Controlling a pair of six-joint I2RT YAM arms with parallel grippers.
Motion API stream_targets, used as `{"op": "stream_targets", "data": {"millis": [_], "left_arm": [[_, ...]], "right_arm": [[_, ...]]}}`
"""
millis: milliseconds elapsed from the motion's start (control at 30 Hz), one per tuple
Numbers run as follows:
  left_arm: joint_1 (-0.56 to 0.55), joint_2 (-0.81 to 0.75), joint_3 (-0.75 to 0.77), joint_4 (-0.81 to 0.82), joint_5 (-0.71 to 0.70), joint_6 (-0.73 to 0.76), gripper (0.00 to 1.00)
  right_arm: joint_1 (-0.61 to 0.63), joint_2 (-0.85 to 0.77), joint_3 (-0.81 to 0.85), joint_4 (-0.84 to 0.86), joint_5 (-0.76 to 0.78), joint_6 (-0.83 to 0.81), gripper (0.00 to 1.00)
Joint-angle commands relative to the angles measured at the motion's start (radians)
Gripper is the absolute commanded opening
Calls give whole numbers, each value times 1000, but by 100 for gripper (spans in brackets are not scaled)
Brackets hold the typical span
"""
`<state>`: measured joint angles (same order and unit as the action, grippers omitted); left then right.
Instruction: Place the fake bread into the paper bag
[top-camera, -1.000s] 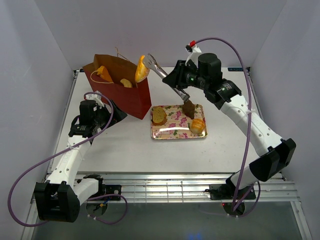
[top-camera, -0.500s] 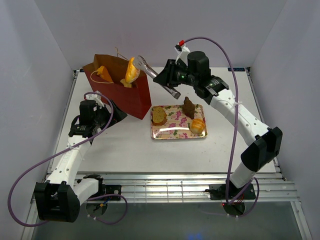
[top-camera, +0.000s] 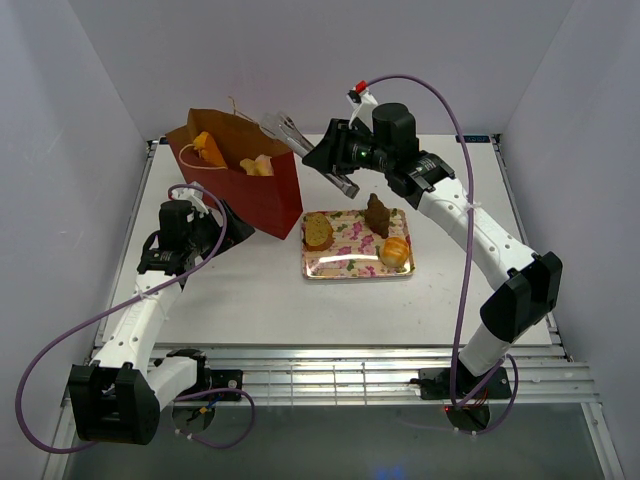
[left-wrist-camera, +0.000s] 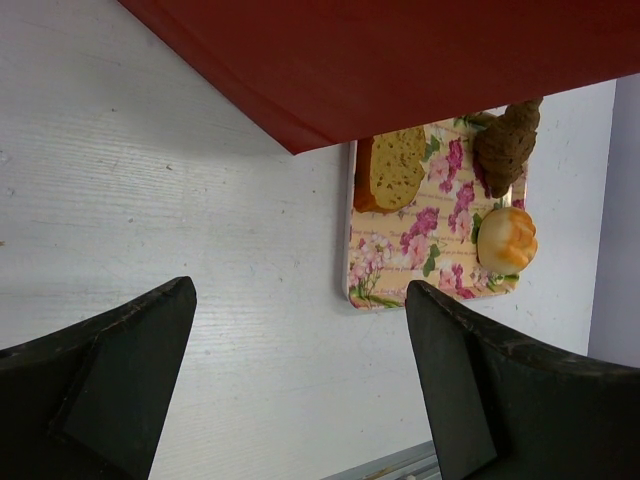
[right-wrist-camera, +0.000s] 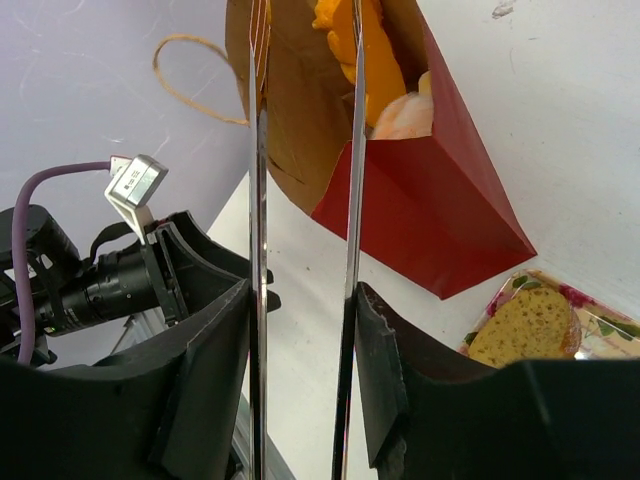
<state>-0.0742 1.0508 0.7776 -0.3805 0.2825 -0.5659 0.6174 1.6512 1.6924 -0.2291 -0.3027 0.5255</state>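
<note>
The dark red paper bag (top-camera: 250, 190) stands open at the back left with fake bread pieces inside: an orange one (top-camera: 208, 148) and a pale one (top-camera: 257, 166). My right gripper (top-camera: 335, 165) loosely holds metal tongs (top-camera: 290, 132), whose empty, spread tips hang over the bag's mouth. In the right wrist view the tongs (right-wrist-camera: 258, 200) point into the bag (right-wrist-camera: 440, 210) at orange bread (right-wrist-camera: 370, 50). My left gripper (top-camera: 235, 225) is open and empty, low beside the bag's near side. A toast slice (top-camera: 318, 232), a brown pastry (top-camera: 377, 215) and a golden roll (top-camera: 396, 250) lie on the tray.
The pink floral tray (top-camera: 355, 262) sits right of the bag, mid-table. In the left wrist view the bag's red wall (left-wrist-camera: 400, 60) fills the top, with the tray (left-wrist-camera: 385, 275) beyond it. Grey walls close in on the left, right and back.
The tongs carried an orange croissant leftward over the bag's mouth and let it go; it now lies inside the bag. The left arm has not moved.
</note>
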Motion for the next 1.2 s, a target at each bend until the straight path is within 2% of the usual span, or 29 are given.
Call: {"op": "stream_targets", "data": {"millis": [0, 233, 467, 1167], "left_arm": [[-3, -26, -9, 19, 18, -3, 96], [-4, -23, -8, 20, 17, -2, 96], [-4, -25, -11, 20, 12, -2, 96], [-3, -20, -9, 12, -5, 0, 96]], "right_arm": [[4, -1, 58, 59, -21, 4, 50], [2, -17, 82, 33, -21, -5, 50], [2, -128, -28, 27, 31, -38, 50], [-96, -600, -664, 30, 296, -70, 48]]}}
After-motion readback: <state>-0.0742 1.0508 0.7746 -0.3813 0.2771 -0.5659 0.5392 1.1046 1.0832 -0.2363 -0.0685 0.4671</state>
